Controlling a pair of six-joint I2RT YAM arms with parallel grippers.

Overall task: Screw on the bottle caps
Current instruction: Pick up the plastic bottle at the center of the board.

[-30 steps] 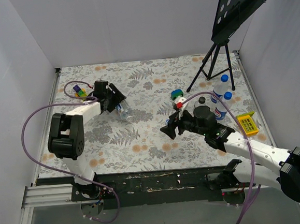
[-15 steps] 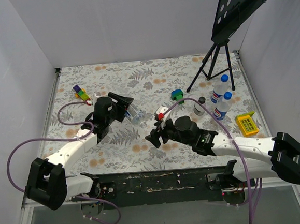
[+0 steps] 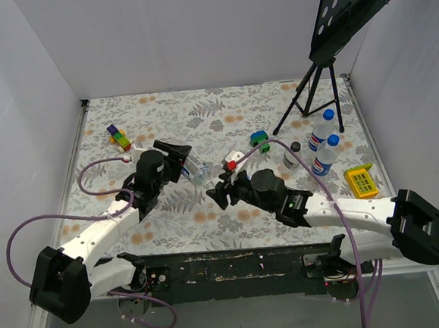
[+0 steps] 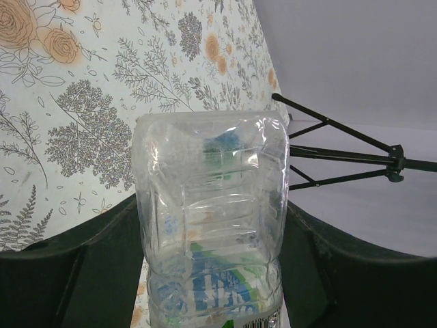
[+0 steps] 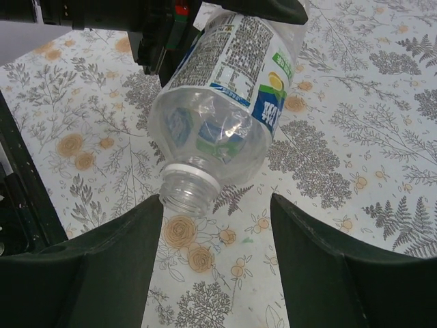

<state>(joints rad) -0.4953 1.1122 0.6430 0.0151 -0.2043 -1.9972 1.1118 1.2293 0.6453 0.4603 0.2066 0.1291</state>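
left claw (image 3: 179, 158): clamped on the uncapped bottle (image 3: 198, 169), one finger (image 4: 102, 239) on each side of its clear body.
uncapped bottle: held up off the table (image 3: 223, 110), tilted, neck end towards my right claw. Blue, white and green label round the body.
neck (image 5: 188, 193): white threaded ring, mouth open, nothing screwed on.
right claw (image 3: 218, 191): jaws wide apart, holding nothing. It sits just in front of the neck. In the right wrist view the neck lies in the gap between my fingers (image 5: 116, 253) and touches neither.
arms: both reach in to the middle of the table, so the claws face each other over the leaf-print cloth.
other bottles: two blue-capped bottles (image 3: 324, 129) stand upright side by side at the right, near the tripod feet, well apart from both claws.
blue caps (image 3: 328, 114): seated on those two bottles.
dark-capped bottle (image 3: 291, 156): smaller, upright, just left of that pair. Too small to read any label.
green-blue block (image 3: 259, 138): on the cloth behind my right claw.
coloured blocks (image 3: 117, 135): far left of the table.
yellow crate (image 3: 360, 181): right edge, near the bottle pair.
music stand (image 3: 319, 72): black tripod in the far right corner.
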